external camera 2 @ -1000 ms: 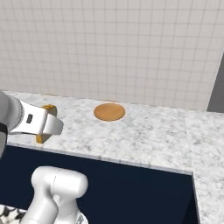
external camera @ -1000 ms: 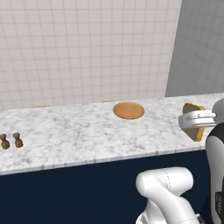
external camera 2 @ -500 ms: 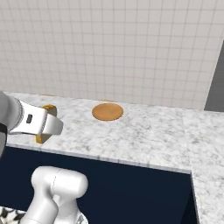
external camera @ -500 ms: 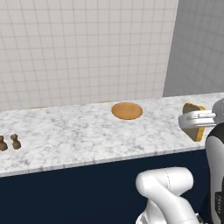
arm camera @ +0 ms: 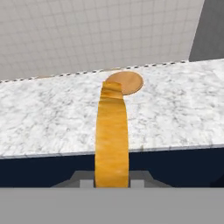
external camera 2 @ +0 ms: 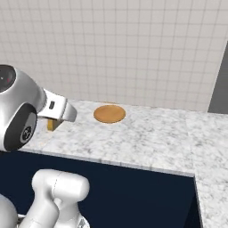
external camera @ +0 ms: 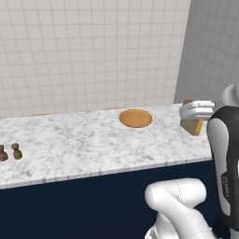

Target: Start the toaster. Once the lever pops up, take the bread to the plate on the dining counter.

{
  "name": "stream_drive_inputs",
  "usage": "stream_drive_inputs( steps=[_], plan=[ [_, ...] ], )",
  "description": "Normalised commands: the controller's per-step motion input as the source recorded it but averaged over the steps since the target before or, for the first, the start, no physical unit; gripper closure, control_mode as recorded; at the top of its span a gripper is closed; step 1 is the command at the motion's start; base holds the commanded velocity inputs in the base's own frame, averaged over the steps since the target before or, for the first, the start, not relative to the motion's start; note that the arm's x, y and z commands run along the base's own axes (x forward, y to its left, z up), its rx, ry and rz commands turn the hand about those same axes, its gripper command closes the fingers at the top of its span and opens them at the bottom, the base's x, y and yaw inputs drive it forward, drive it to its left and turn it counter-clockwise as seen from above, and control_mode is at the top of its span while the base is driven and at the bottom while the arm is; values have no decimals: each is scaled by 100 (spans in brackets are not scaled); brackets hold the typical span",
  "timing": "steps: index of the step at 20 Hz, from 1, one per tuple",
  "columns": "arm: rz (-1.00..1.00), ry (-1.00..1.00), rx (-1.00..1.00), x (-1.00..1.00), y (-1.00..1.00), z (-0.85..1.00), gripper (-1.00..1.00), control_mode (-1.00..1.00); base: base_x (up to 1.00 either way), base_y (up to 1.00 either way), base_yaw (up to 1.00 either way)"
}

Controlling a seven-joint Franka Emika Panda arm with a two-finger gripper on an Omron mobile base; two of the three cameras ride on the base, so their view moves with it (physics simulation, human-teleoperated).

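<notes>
Above the dining counter (external camera: 93,144), claw (arm camera: 112,181) shut on bread (arm camera: 111,135), fingertips mostly hidden, plate (external camera: 135,117) partly covered in hand view

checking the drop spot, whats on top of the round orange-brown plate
Nothing lies on the flat round orange-brown plate on the white-grey marble dining counter. In the hand view, the tan golden-crusted bread slice covers its near left edge.

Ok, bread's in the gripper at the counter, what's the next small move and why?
Probably carry the bread forward over the dining counter toward the plate. The gripper is shut on the slice near the counter's edge, and the plate sits farther in, near the wall, with nothing on it.
</notes>
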Motion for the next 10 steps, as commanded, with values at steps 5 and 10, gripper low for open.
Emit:
stream_drive_inputs(
  steps=[5,10],
  plan=[
    [6,1,19,100,-2,-12,100,-100,0,0,0],
    [6,3,17,94,0,-30,100,-100,0,0,0]
  ],
)
